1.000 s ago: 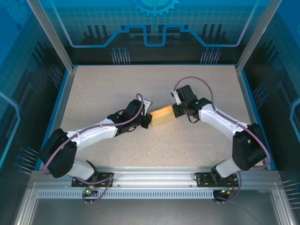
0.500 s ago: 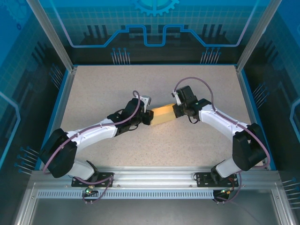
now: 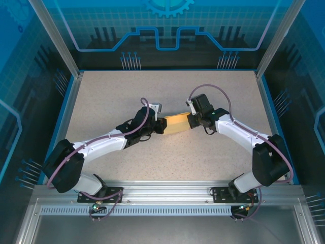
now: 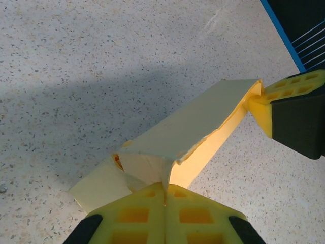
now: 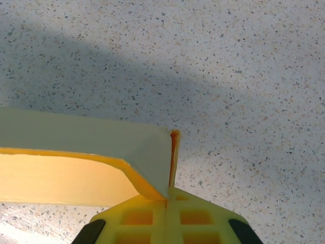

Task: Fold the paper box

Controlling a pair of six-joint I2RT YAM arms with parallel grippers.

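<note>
The pale yellow paper box [image 3: 177,123] hangs just over the middle of the table, held at both ends. My left gripper [image 3: 161,125] is shut on its left end; in the left wrist view the yellow fingers [image 4: 193,213] pinch a thin cardboard edge of the paper box [image 4: 198,119], whose panels bow open beyond. My right gripper [image 3: 191,120] is shut on the right end; in the right wrist view its fingers [image 5: 137,218] clamp the corner of the paper box [image 5: 76,134]. The right gripper's fingertips [image 4: 264,104] also appear at the far end in the left wrist view.
A speckled beige tabletop [image 3: 127,91] lies inside a blue-rimmed enclosure with metal posts [image 3: 56,40] at the back corners. An aluminium rail [image 3: 167,193] with both arm bases runs along the near edge.
The left gripper has moved a little further away, the right one staying in place. Both grips stay unchanged.
</note>
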